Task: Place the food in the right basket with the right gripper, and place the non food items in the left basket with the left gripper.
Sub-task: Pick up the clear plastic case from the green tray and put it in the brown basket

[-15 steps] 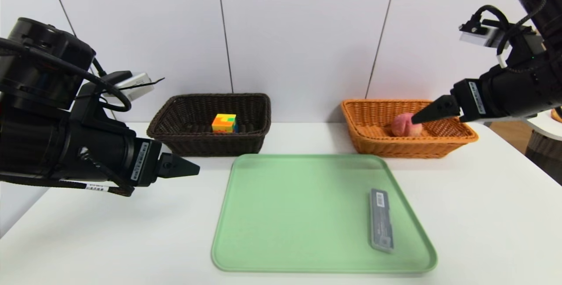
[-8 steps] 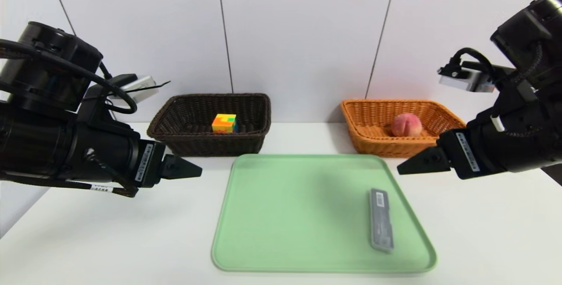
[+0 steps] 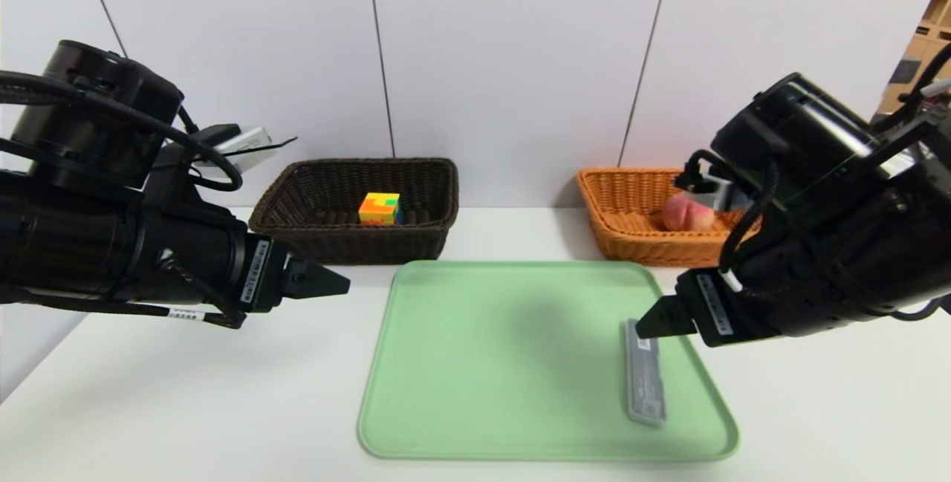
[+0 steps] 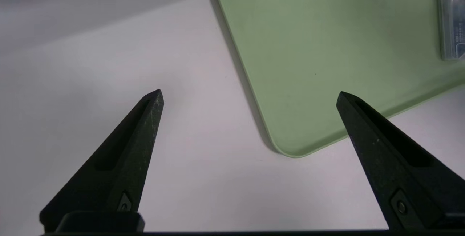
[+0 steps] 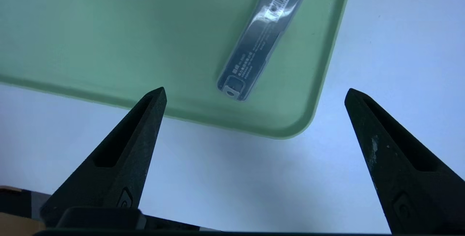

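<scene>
The right hand point(image 3: 654, 322) hangs with fingers spread wide and empty over the near end of the grey case point(image 3: 643, 382), hiding the far end from the head camera; its arm covers the right part of the orange basket point(image 3: 624, 226) and partly masks the peach point(image 3: 683, 212). The case lies near the green tray point(image 3: 475, 363)'s right rim. The left hand point(image 3: 327, 283), equally agape and empty, hovers over bare surface point(image 3: 186, 400) left of the tray, the cube point(image 3: 380, 209) in the dark basket point(image 3: 312, 233) beyond.

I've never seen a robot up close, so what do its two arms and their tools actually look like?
Both arms are thick, round and black, with looping black cables and a small silver-grey box mounted on top near each wrist. A white label with print sits on each wrist. The left tool and right tool each end in two pointed, wedge-shaped matte black fingers, slotted along the inside and lightly scuffed.
</scene>
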You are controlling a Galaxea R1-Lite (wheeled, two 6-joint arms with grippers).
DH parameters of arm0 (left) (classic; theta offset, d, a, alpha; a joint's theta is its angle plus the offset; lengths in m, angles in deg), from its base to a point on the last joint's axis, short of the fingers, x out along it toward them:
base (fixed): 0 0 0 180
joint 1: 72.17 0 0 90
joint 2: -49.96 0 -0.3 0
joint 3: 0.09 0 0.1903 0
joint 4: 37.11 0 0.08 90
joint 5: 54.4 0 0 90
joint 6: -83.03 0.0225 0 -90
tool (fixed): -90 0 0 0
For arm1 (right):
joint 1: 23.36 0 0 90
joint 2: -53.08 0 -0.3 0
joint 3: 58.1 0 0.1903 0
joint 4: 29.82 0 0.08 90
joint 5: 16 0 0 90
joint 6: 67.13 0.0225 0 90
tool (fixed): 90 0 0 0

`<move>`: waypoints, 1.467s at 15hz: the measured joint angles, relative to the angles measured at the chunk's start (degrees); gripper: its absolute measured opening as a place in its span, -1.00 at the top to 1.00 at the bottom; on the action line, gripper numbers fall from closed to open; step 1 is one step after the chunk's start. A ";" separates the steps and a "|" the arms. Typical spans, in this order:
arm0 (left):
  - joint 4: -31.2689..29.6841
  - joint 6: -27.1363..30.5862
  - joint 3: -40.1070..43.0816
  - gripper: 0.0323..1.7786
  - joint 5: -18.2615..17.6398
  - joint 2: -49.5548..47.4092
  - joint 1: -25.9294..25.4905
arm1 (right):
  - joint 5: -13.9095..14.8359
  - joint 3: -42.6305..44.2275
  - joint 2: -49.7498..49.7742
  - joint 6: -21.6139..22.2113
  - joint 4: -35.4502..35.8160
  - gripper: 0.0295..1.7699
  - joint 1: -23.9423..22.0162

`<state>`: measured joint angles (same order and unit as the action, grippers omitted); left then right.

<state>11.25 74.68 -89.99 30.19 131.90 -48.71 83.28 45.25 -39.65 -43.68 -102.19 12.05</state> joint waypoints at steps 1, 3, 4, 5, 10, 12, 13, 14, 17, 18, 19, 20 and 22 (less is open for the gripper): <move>-0.07 -0.02 0.22 -0.90 0.00 0.16 0.00 | 0.94 -0.07 -1.22 1.79 0.00 -0.91 0.66; -0.18 -0.02 0.52 -0.90 -0.02 0.35 0.00 | 1.69 -0.13 -3.47 4.55 0.04 -0.92 1.93; -0.20 -0.02 0.59 -0.90 -0.02 0.46 0.00 | 2.05 -0.16 -4.55 5.60 0.09 -0.92 2.45; -0.20 -0.02 0.59 -0.90 -0.02 0.60 0.00 | 2.77 -0.16 -5.66 6.89 0.52 -0.92 2.84; -0.18 -0.02 0.61 -0.90 0.04 1.10 0.00 | 4.67 -0.44 -11.00 15.07 4.13 -0.92 3.89; -0.18 -0.02 0.61 -0.90 0.04 1.16 0.00 | 5.63 -1.01 -12.51 17.51 5.63 -0.92 3.89; -0.18 -0.02 0.61 -0.90 0.04 1.16 0.00 | 5.71 -1.45 -13.04 18.60 6.27 -0.92 3.83; -0.18 -0.02 0.66 -0.90 0.04 1.13 0.00 | 5.71 -1.99 -13.53 19.29 6.42 -0.92 3.63; -0.18 -0.02 1.02 -0.90 0.06 1.12 -0.02 | 5.66 -4.00 -14.49 19.76 8.27 -0.92 3.04; -0.18 -0.02 1.05 -0.90 0.09 1.10 0.00 | 5.63 -4.99 -14.69 19.81 9.55 -0.92 2.97; -0.16 -0.02 1.18 -0.90 0.06 1.07 0.00 | 5.57 -5.92 -14.84 19.79 10.84 -0.92 2.84; -0.16 -0.02 1.33 -0.90 0.04 1.05 0.00 | 5.49 -6.69 -14.95 19.76 11.78 -0.92 2.67; -0.18 -0.02 1.55 -0.90 0.09 0.99 0.00 | 5.33 -7.39 -15.10 19.81 12.54 -0.92 2.56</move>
<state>11.06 74.65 -88.44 30.28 132.89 -48.71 88.61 37.86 -54.75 -23.87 -89.65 14.61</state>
